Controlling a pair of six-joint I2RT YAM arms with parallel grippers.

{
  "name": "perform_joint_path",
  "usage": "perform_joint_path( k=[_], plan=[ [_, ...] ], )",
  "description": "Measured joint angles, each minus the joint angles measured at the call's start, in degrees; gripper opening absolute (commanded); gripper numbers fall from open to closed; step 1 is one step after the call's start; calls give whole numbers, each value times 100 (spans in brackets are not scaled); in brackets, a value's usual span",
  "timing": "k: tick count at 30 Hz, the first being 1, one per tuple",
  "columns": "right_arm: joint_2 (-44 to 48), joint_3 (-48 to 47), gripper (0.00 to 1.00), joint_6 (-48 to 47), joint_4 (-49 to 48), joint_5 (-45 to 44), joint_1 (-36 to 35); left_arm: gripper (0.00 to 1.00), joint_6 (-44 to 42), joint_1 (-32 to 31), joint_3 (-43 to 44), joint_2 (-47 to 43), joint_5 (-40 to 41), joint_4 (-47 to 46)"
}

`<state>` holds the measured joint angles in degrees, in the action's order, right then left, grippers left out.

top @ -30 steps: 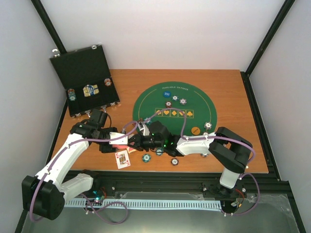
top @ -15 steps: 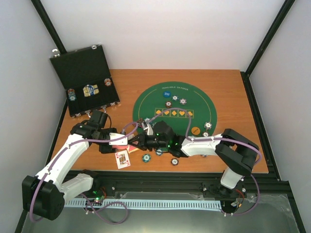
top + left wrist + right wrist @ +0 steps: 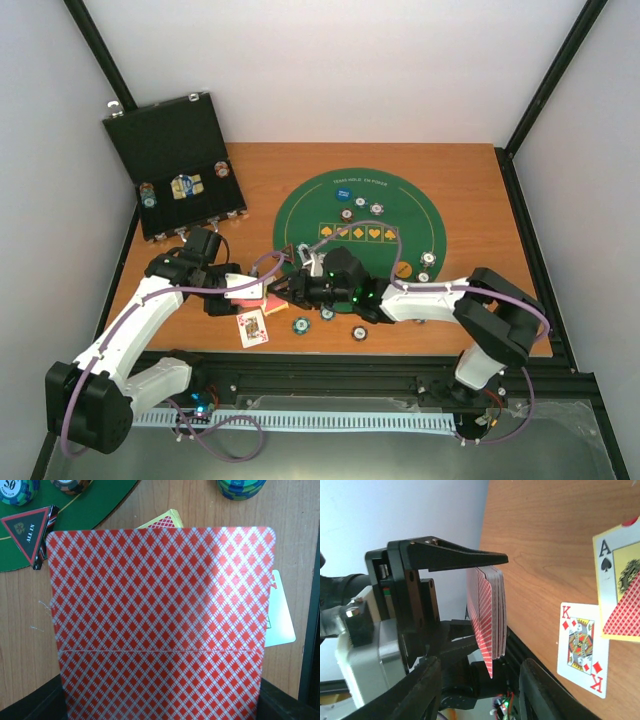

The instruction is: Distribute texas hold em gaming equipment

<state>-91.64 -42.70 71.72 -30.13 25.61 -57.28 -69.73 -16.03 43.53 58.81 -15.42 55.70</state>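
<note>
Left fingers (image 3: 451, 555): clamped on the deck (image 3: 160, 620), one finger on each side edge, red backs toward the left wrist camera.
Right fingers (image 3: 424, 690): apart, pointing at the free edge of the deck, holding nothing.
Deck: between the left fingers, above the bench (image 3: 480, 180); one card sticks out further than the rest, toward the gap between the right fingers. Whether it touches them cannot be told.
King (image 3: 582, 647): face up on the bench, near both pairs of fingers.
Ace (image 3: 612, 555): face up just beyond the king, with a red-backed card lying partly over it.
Teal chip (image 3: 240, 487): on the bench past the deck's far edge.
Dark button (image 3: 27, 530): on the edge of the mat (image 3: 420, 215), beyond the left fingers.
Case (image 3: 150, 150): open, well away from both pairs of fingers, with chips inside.
</note>
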Motion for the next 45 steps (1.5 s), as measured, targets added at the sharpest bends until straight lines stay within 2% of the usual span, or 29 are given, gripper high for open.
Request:
perform_joint_path(
  k=[6, 16, 45],
  plan=[
    [-407, -291, 31, -26, -13, 66, -177, 50, 2, 0, 2, 2, -33, 2],
    [-855, -737, 3, 31, -63, 92, -343, 50, 2, 0, 17, 2, -61, 7],
    [-706, -151, 3, 518, -1043, 31, -302, 49, 2, 0, 17, -39, -59, 7]
  ],
)
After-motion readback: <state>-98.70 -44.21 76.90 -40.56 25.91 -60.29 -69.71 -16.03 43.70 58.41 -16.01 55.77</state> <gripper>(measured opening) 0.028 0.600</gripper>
